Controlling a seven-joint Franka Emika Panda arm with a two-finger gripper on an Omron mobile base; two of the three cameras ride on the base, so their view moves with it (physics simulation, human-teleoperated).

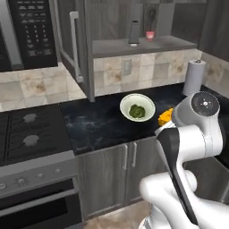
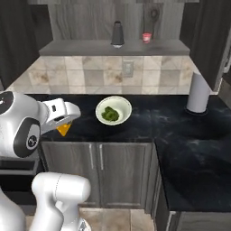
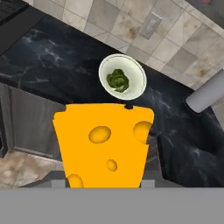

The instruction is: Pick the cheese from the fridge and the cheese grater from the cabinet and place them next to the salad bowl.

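Clearly the cheese [image 3: 103, 146], an orange wedge with paler yellow holes, sits clamped in the end effector [image 2: 66, 122], above the surface's [image 2: 180, 131] front edge, left of the bowl [image 2: 113, 109] holding greens.

Glossy white arm [image 1: 192, 134], rounded dark joints

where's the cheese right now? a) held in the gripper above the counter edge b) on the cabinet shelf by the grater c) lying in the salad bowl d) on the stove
a: the cheese sits clamped in the gripper, with the salad bowl beyond it.
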